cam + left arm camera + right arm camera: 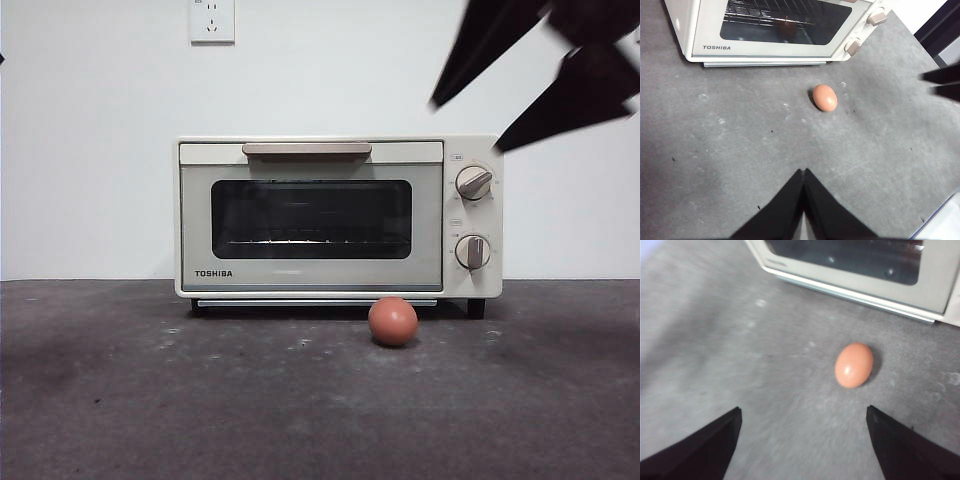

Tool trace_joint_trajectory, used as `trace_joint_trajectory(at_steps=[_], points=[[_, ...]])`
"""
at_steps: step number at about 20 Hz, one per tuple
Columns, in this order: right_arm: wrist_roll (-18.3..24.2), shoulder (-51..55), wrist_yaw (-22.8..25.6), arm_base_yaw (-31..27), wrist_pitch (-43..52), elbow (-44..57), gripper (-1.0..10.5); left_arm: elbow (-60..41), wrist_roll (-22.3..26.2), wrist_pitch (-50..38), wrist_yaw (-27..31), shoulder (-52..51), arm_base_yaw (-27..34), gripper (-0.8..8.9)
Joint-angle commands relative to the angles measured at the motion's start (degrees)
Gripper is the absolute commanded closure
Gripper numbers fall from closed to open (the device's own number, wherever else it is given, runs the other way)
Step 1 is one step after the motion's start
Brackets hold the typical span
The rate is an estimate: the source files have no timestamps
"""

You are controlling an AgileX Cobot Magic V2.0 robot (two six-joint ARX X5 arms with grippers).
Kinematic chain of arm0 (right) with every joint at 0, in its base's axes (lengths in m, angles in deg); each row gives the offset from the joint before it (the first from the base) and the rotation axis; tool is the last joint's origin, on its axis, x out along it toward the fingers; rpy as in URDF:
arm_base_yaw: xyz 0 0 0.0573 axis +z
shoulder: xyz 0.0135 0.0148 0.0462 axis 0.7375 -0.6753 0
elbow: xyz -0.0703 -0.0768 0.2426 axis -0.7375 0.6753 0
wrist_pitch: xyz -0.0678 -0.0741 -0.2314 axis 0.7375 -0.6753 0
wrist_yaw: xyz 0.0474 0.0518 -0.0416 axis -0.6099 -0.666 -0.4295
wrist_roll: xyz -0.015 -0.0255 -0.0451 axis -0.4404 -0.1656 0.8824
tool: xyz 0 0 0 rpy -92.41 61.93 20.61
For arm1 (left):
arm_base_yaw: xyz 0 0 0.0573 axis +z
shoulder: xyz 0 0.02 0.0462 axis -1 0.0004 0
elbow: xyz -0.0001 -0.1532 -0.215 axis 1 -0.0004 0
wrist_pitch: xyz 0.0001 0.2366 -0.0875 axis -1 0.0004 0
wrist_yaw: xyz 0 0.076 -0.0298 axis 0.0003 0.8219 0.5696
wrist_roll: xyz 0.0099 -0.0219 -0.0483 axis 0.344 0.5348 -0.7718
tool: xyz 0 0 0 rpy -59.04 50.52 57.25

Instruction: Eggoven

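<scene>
Egg (854, 365): lies on the grey table (150, 400), just before the shut TOSHIBA toaster oven (200, 210). Likely light, smooth, brittle, prone to rolling; grip gently across its short axis. Right gripper (802, 440) spread wide above it; left gripper (803, 175) closed, empty, apart.

Even bright light; right wrist view motion-blurred; soft shadow under egg (392, 321)

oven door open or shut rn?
Shut. The cream TOSHIBA toaster oven has its dark glass door flush with the front and the beige handle up top; the small orange-brown egg lies outside on the table.
</scene>
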Motion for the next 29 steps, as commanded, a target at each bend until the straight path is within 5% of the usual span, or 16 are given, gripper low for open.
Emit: trace_joint_trajectory(at_steps=[1, 11, 29], points=[[-2.67, -6.08, 4.74, 1.92, 2.97, -2.93, 5.5, 1.07, 0.79, -0.72, -0.33, 0.28, -0.11, 8.06], [-2.84, -29.55, 15.69, 6.45, 4.31, -14.60, 5.5, 1.07, 0.79, -0.70, -0.33, 0.28, -0.11, 8.06], [-4.04, -41.09, 17.66, 6.49, 11.34, -14.58, 5.7, 1.07, 0.79, -0.87, -0.33, 0.28, -0.11, 8.06]])
